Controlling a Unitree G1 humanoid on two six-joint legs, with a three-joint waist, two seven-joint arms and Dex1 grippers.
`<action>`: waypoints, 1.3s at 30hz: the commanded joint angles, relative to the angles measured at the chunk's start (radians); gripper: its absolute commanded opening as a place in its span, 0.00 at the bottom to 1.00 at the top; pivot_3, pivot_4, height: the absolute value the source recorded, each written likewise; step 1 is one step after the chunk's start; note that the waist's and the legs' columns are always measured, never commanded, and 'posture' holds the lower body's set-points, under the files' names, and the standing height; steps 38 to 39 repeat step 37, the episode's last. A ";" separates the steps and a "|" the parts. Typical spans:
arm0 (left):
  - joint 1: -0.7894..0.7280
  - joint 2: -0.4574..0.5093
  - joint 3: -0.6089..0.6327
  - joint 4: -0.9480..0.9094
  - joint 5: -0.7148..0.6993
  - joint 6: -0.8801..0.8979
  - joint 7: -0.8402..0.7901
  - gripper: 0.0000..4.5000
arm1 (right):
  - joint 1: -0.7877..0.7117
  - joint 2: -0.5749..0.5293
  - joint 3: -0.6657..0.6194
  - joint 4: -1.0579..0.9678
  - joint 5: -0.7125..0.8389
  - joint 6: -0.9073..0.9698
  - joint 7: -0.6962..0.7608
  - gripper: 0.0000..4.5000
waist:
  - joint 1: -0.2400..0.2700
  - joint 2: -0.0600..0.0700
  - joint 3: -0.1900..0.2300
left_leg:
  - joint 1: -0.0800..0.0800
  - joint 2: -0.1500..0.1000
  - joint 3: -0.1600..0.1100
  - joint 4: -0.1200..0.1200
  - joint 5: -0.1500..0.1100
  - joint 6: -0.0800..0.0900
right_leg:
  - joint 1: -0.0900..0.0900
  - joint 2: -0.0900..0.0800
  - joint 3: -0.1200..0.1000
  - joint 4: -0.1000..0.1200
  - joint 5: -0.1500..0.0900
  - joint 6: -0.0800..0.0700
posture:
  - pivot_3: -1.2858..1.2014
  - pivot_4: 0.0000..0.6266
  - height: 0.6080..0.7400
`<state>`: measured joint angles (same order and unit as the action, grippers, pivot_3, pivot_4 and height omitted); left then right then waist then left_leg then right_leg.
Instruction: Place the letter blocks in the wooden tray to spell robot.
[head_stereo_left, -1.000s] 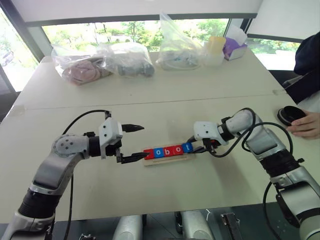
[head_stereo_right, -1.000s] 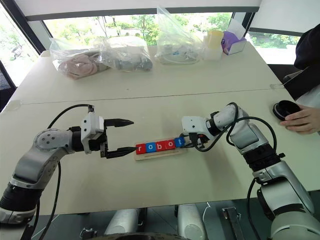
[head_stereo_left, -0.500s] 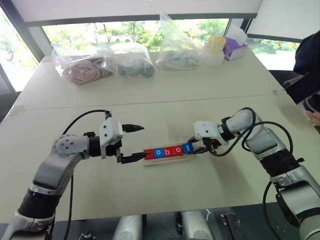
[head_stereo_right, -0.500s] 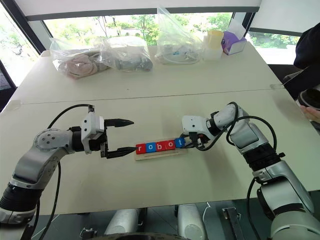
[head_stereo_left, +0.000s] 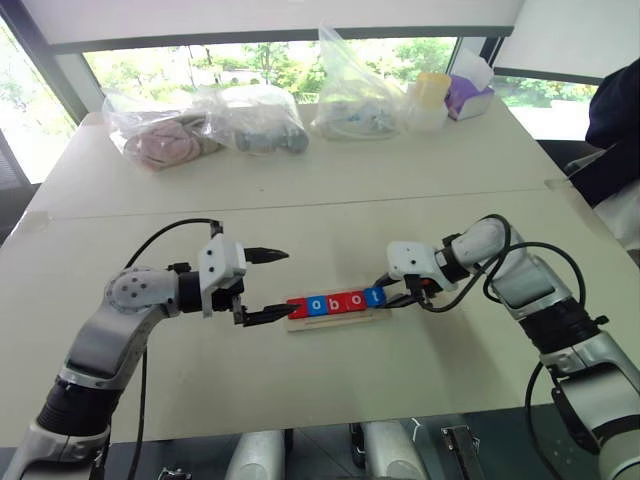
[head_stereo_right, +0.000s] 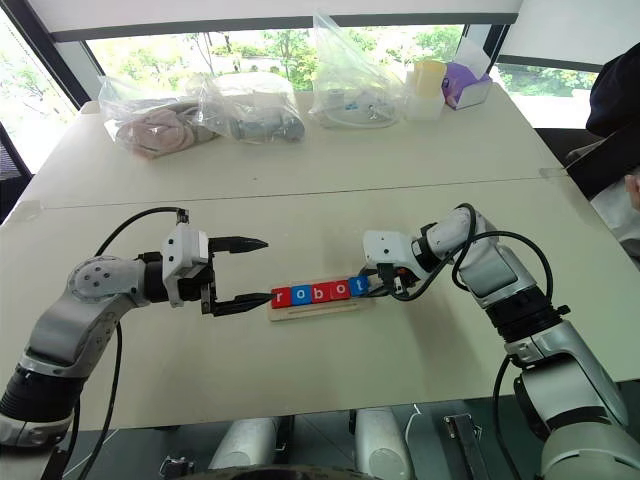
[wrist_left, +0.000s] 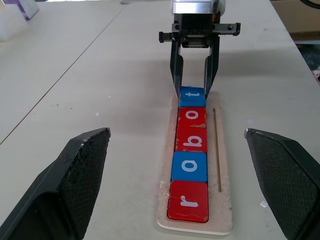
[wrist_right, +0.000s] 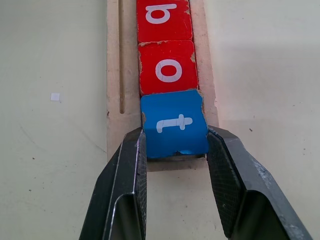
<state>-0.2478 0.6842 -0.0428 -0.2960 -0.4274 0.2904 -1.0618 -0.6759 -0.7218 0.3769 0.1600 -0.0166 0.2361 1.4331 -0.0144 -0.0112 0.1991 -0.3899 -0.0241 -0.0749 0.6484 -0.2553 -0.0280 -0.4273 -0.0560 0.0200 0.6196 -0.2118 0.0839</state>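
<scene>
The wooden tray (head_stereo_left: 336, 319) lies mid-table with the letter blocks in a row reading r (wrist_left: 187, 201), o (wrist_left: 189, 166), b (wrist_left: 190, 137), o (wrist_left: 192, 115), t (wrist_right: 174, 122). My right gripper (wrist_right: 175, 142) is at the tray's right end, shut on the blue t block, one finger on each side of it; it also faces me in the left wrist view (wrist_left: 192, 92). My left gripper (head_stereo_left: 283, 284) stands wide open at the tray's left end, just short of the red r block, holding nothing.
Plastic bags (head_stereo_left: 205, 125) with contents, a yellow cup (head_stereo_left: 433, 95) and a purple box (head_stereo_left: 468, 97) line the table's far edge. A person in dark clothing (head_stereo_left: 615, 110) is at the right edge. A seam (head_stereo_left: 300, 205) crosses the table behind the tray.
The person's hand and the black round object at the right have left the table. Both grippers and the blocks stay where they were.
</scene>
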 joint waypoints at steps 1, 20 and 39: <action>-0.007 0.000 0.024 -0.020 -0.016 -0.015 0.001 1.00 | -0.020 0.006 -0.012 -0.036 0.018 0.002 0.005 0.25 | 0.000 0.000 0.000 | 0.000 0.000 0.000 0.000 0.000 0.000 | 0.000 0.000 0.000 0.000 0.000 0.000 | 0.52 0.24 1.00; -0.005 0.002 0.022 -0.027 -0.017 -0.012 -0.001 1.00 | -0.042 0.004 -0.043 -0.060 0.040 0.053 0.003 0.99 | 0.000 0.000 0.000 | 0.000 0.000 0.000 0.000 0.000 0.000 | 0.000 0.000 0.000 0.000 0.000 0.000 | 0.52 0.24 1.00; 0.040 0.034 0.072 -0.077 -0.060 0.089 0.048 1.00 | 0.257 -0.141 -0.334 -0.488 0.245 0.413 -0.194 0.99 | 0.000 0.000 0.000 | 0.000 0.001 0.000 0.000 0.000 0.000 | 0.000 0.000 0.000 0.000 0.000 -0.001 | 0.52 0.24 1.00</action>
